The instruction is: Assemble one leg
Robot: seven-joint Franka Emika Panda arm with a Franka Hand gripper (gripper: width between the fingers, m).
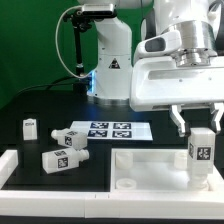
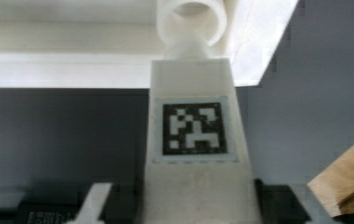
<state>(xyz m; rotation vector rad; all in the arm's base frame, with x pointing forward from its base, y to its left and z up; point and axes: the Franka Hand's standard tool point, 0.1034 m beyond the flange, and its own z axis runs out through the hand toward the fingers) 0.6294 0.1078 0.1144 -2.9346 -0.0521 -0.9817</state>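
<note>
While gripper clamps upright leg, tip at panel hole near rim, other legs well apart.

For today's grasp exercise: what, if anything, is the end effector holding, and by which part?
The end effector holds the leg upright, gripped at its upper end.

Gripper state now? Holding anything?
Gripper: closed, holding the small white rectangular plastic leg with a black-and-white tag.

white leg, upright, tagged face forward, possibly lifted, exterior view's right
</note>
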